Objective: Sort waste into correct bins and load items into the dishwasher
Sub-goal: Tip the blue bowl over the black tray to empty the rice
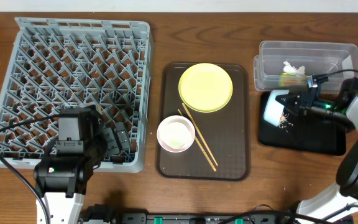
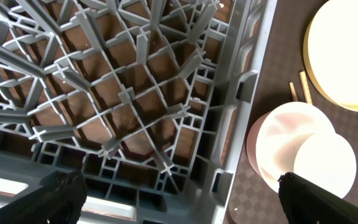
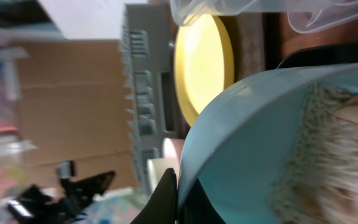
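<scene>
**Left jaws:** I hold them released, spread wide, with nothing between them. Their fingers (image 2: 59, 198) hang over the near right corner of the rack (image 1: 73, 81), whose lattice floor lies directly below. No dish shows in the rack.

**Right of the left jaws:** Just past the rack wall, the brown tray (image 1: 232, 152) sits on the table (image 1: 166, 31).
- The pink bowl (image 1: 166, 127) is the closest item to these jaws, standing upright near the tray's left edge with the white cup (image 2: 325, 165) inside it.
- The chopsticks (image 1: 199, 140) lie flat on the tray beside the bowl, on its far side from the jaws, and run diagonally.
- The plate (image 1: 206, 87) lies flat further out, at the tray's back.

**Right jaws:** I hold them clenched on the rim of the blue bowl (image 3: 260, 124).
- The bowl is tipped onto its side, its mouth turned down towards the black tray.
- Rice scraps (image 3: 328, 143) cling to its inner wall.

**Below the right jaws:** The black tray (image 1: 309, 140) lies under the jaws and the bowl. A few scraps lie on it beneath the bowl's rim.

**Beyond the right jaws:** The clear tub (image 1: 334, 53) stands just behind the black tray. The tissue (image 1: 293, 67) and the wrapper (image 1: 289, 79) lie inside it, at its left end.
</scene>
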Motion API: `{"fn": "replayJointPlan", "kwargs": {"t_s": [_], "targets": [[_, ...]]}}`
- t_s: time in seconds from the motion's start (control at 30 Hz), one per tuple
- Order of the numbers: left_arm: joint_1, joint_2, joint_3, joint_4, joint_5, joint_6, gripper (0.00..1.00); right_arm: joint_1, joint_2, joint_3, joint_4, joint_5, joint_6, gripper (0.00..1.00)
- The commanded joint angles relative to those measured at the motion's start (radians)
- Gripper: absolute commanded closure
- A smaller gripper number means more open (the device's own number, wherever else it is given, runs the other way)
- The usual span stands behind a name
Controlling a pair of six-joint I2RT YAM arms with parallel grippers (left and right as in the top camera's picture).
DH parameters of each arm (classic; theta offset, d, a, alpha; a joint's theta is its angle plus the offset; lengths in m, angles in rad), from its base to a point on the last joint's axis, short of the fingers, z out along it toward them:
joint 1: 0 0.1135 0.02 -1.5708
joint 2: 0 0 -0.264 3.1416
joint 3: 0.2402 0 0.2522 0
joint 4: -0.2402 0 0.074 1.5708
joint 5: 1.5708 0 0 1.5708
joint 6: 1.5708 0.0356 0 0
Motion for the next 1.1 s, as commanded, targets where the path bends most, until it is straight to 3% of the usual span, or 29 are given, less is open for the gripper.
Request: {"fn": "replayJointPlan", "kwargs": {"t_s": [0.0,0.23,0.77,1.07], "targets": [[-0.004,0.001,0.019,-0.003,-0.012,-0.005,0.0,-0.04,0.036,-0.004,0.002,-0.168,-0.026,0.99],[-0.004,0.001,0.019,-0.003,-0.012,-0.005,0.0,-0.096,0.051,-0.004,0.002,-0.304,-0.063,0.99],[-0.004,0.001,0.019,-0.003,-0.012,-0.005,0.0,-0.312,0.051,-0.004,-0.014,-0.305,0.002,0.99],[-0.004,0.001,0.019,-0.003,-0.012,-0.005,0.0,-0.217,0.051,-0.004,-0.077,-0.285,-0.007,0.99]]}}
